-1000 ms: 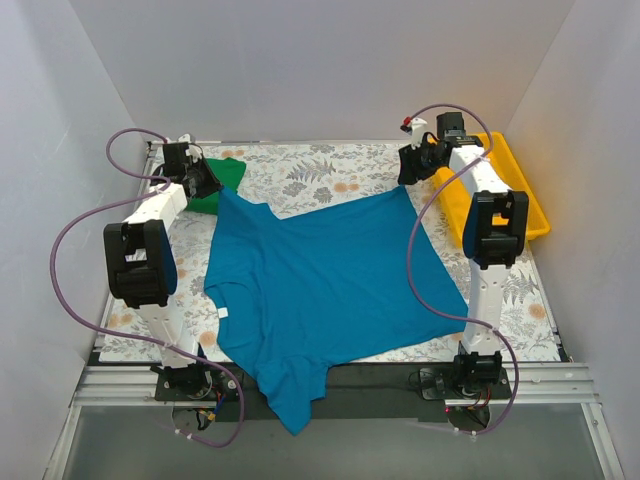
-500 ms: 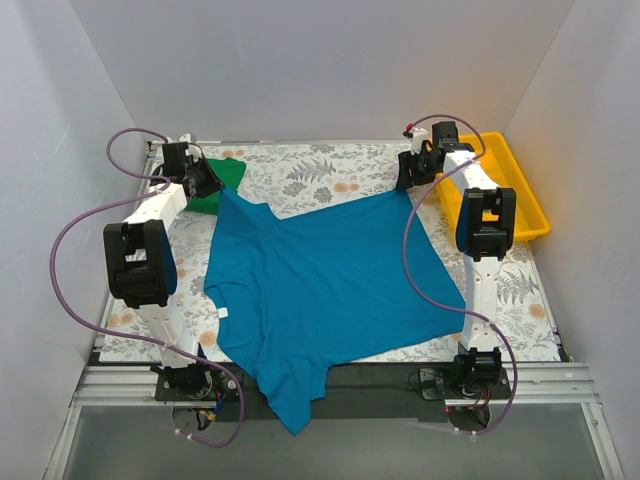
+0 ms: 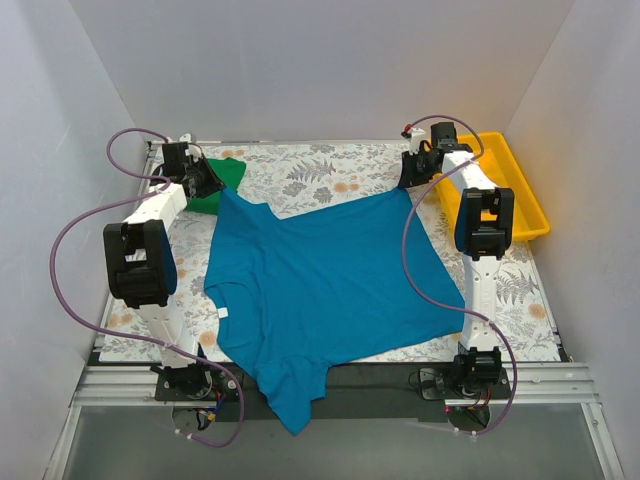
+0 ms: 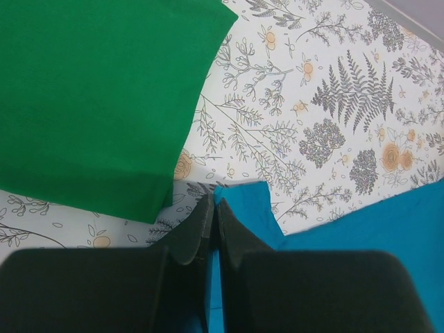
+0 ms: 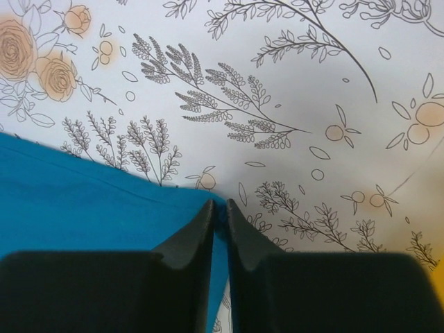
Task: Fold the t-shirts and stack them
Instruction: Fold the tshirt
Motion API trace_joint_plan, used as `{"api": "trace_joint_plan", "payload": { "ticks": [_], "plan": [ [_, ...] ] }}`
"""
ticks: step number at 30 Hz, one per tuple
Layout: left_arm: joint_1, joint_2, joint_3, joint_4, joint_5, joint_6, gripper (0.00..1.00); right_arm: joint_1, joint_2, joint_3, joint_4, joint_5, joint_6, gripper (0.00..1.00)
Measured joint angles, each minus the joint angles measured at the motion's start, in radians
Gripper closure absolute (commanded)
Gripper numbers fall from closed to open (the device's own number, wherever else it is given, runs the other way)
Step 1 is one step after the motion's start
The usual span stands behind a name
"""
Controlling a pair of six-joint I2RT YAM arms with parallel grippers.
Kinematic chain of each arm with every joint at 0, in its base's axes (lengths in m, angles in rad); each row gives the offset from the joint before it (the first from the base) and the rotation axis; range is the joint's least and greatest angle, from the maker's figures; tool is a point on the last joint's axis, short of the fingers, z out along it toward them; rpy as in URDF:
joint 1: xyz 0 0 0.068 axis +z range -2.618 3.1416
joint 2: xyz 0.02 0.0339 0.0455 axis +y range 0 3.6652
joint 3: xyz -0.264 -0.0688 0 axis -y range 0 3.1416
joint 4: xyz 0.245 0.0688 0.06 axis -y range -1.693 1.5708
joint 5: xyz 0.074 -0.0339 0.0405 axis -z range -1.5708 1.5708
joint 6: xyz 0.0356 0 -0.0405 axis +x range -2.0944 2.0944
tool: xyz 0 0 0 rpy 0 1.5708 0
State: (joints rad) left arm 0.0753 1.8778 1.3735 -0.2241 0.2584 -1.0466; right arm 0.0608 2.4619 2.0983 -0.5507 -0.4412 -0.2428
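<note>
I am pinching a corner of the blue shirt [image 3: 330,290] with my left hand [image 4: 211,208]. Its two black fingers [image 4: 187,239] are pressing together with only a thin fold of blue cloth between the tips. The green shirt [image 4: 90,97] is lying folded just to the left of this hand, flat on the flowered cloth [image 4: 333,104]. Its near edge is sitting close beside my fingertips, and I cannot tell whether it is touching the blue one.

My right hand [image 5: 218,208] is closing narrowly on the far right corner of the same blue shirt. The tip of the corner is sitting in the slim gap between the two fingers, and the hem is running off to the left of them. Bare flowered cloth is showing ahead of this hand and to its right.

From above, the blue shirt is lying spread open between my two hands and stretching back toward my bases, with one sleeve hanging over the near edge of the table. The yellow tray [image 3: 520,190] is sitting just to the right of my right hand.
</note>
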Motion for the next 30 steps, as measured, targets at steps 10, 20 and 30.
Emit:
{"api": "trace_joint_plan", "payload": {
  "ticks": [10, 20, 30],
  "plan": [
    [0.0, 0.0, 0.025, -0.008, 0.018, -0.001, 1.0, -0.006, -0.002, 0.0, -0.001, -0.064, -0.024, 0.99],
    [0.0, 0.0, 0.048, -0.01, 0.035, -0.001, 1.0, -0.032, -0.206, -0.103, -0.002, -0.116, -0.094, 0.99],
    [0.0, -0.024, 0.04, -0.011, 0.049, 0.001, 1.0, -0.074, -0.303, -0.223, 0.011, -0.179, -0.143, 0.99]
  ]
}}
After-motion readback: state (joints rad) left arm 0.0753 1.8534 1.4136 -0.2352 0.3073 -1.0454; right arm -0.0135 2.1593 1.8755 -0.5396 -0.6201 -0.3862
